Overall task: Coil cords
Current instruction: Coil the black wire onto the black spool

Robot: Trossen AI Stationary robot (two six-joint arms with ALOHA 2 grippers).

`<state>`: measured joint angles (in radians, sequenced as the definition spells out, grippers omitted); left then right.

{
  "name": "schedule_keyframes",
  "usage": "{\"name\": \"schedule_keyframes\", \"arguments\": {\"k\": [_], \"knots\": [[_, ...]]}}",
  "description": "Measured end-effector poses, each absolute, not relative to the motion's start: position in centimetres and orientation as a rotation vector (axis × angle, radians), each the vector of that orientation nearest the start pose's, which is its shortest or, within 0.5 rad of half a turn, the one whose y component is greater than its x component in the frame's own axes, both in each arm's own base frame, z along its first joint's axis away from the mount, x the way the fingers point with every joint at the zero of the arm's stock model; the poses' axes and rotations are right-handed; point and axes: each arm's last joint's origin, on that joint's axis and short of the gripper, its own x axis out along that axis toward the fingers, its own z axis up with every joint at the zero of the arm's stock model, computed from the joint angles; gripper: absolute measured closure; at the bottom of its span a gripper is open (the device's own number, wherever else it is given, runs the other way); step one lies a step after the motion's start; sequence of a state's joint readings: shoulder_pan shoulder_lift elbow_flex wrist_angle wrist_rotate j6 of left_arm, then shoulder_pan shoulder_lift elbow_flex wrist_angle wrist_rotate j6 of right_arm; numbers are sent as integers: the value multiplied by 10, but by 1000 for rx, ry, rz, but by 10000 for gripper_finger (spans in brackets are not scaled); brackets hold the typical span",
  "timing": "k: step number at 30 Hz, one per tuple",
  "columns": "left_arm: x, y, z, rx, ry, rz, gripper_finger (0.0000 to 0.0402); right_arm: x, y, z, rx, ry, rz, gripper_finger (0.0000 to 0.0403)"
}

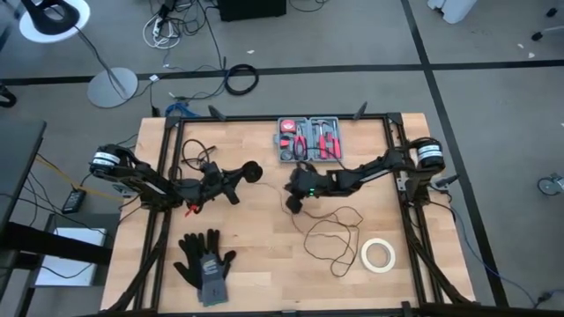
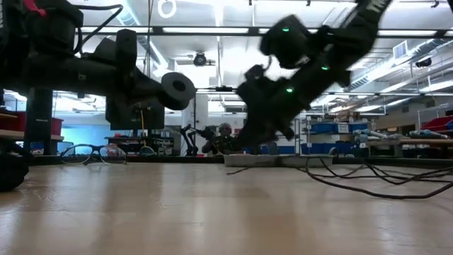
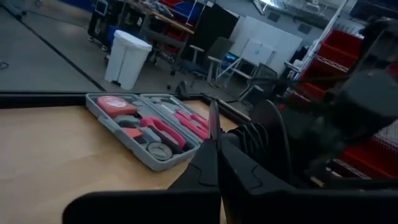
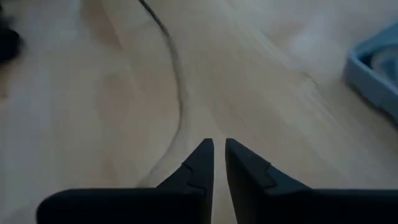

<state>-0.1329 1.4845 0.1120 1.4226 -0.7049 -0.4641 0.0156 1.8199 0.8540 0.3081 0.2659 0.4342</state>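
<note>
Cord (image 4: 177, 81) blurred, cut off by edge in right wrist view; toolbox (image 4: 379, 62) corner only

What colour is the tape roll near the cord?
White, clearest in the high view: tape roll.

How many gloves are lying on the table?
2: both black gloves sit together near the table's front edge, on the left arm's side. One lies just left of the other, overlapping it. Nothing seems to hide a third.

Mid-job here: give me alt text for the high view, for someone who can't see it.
From above, the thin black cord lies in loose loops on the wooden table, with the right gripper low at its end. The left gripper is shut beside it; tool case, tape roll, gloves.
</note>
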Motion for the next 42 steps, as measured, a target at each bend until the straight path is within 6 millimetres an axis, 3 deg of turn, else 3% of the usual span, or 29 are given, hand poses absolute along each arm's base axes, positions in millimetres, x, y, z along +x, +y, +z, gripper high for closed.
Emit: {"name": "schedule_keyframes", "arguments": {"k": [3, 7, 12, 16, 20, 27, 33, 36, 40, 42], "knots": [[195, -7, 143, -468, -177, 553, 401, 326, 2, 135, 382, 477, -354, 353], [195, -7, 143, -465, -175, 551, 401, 287, 8, 122, 424, 429, -326, 344], [195, -7, 143, -465, -177, 551, 401, 262, 15, 115, 445, 367, -287, 336], [195, -7, 144, -466, -185, 548, 401, 277, 21, 117, 428, 302, -254, 322], [195, -7, 146, -468, -204, 545, 401, 299, 25, 106, 337, 325, -281, 298], [195, -8, 147, -474, -214, 523, 401, 338, 28, 86, 325, 336, -307, 258], [195, -8, 148, -460, -216, 522, 401, 354, 30, 70, 313, 368, -307, 252], [195, -8, 148, -460, -215, 521, 401, 353, 29, 69, 311, 384, -316, 275], [195, -8, 147, -459, -211, 520, 401, 350, 26, 75, 271, 413, -320, 373], [195, -8, 147, -459, -209, 518, 401, 349, 21, 82, 231, 429, -341, 390]]}}
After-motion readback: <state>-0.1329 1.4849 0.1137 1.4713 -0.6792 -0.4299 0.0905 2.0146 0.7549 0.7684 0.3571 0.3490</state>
